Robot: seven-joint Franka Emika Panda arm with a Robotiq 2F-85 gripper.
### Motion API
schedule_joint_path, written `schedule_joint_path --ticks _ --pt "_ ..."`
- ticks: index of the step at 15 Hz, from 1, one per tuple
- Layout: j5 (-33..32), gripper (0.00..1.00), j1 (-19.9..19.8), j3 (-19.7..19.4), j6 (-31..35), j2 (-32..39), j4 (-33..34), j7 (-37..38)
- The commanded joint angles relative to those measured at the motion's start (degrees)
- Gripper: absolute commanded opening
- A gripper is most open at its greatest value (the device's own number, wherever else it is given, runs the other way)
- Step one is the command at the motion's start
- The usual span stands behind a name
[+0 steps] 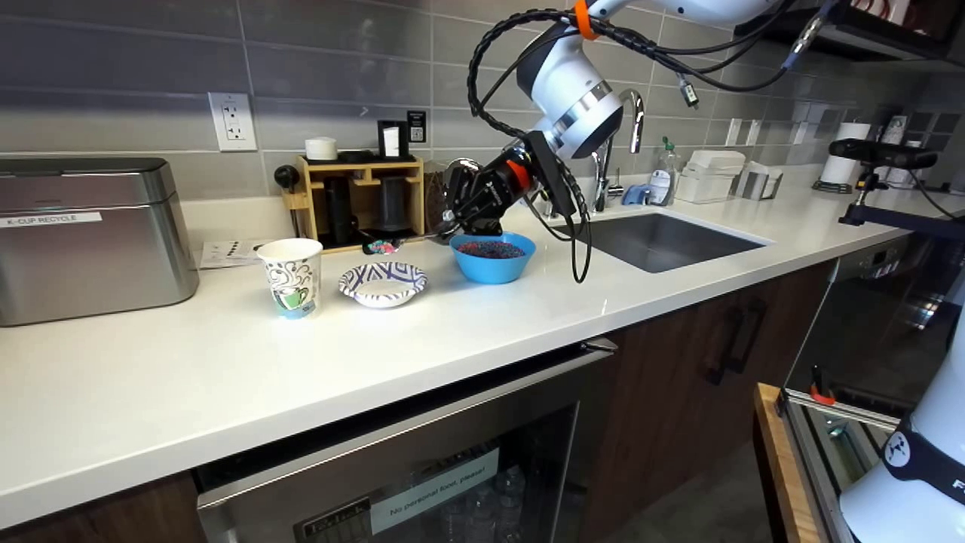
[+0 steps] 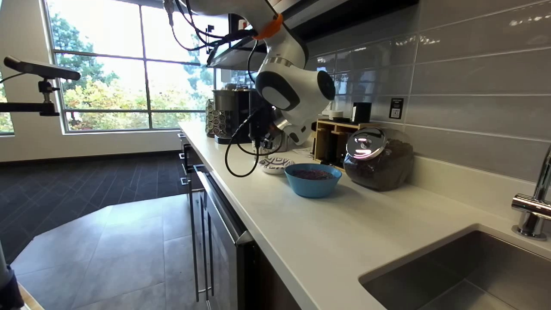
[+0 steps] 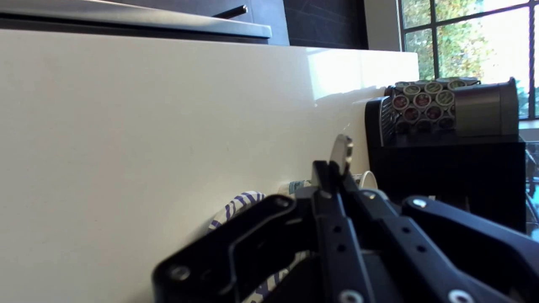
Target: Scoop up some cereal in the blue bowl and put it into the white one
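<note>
the black gripper [image 3: 332,170] is pinching a metal spoon [image 3: 342,151] btwn its fingertips above the white counter [image 1: 226,392]; in an exterior view the spoon's head is bearing a little multicolored cereal [image 1: 381,246] & appearing just above the back rim of the white patterned bowl [image 1: 383,287] (over or behind it: unclear). the blue bowl [image 1: 494,268] is standing upright approx. midway btwn the counter's front & back edges, w/ more cereal lying inside. the white patterned bowl is sitting near it but apart, on the side toward the counter's front corner by the window [image 2: 101,73]; a paper cup [image 1: 292,277] is standing just past that bowl. a wooden rack [image 1: 366,215] is lining the back edge; the sink [image 1: 663,241] is occupying the blue bowl's opp. side. in the wrist view the gripper is hiding part of the white patterned bowl.
</note>
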Motion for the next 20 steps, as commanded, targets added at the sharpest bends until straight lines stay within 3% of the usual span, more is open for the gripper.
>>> schedule_joint_path --ticks 1,9,20 --pt "-0.16 0.01 0.81 0.18 4.96 0.72 -0.03 2.79" --pt "-5.1 0.01 4.17 1.72 15.98 1.69 -0.77 7.78" --pt "-21.04 0.01 9.24 5.21 35.81 -3.42 -6.14 15.04"
